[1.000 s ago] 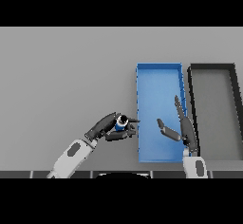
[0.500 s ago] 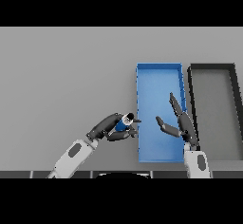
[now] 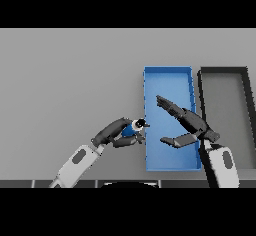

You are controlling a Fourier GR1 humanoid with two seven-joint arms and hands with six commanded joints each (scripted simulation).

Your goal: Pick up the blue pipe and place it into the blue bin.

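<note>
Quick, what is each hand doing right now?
Left hand: closed around the blue pipe, beside the blue bin.
Right hand: open, holding nothing, over the bin.

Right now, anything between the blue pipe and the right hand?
Head view: only the blue bin's left wall and bare floor separate the blue pipe from the right hand.

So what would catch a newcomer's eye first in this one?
The blue bin stands out right of centre, with the right hand spread open above it. Just off the bin's left edge, the left hand has its fingers curled round the blue pipe. A dark bin sits at far right.
</note>
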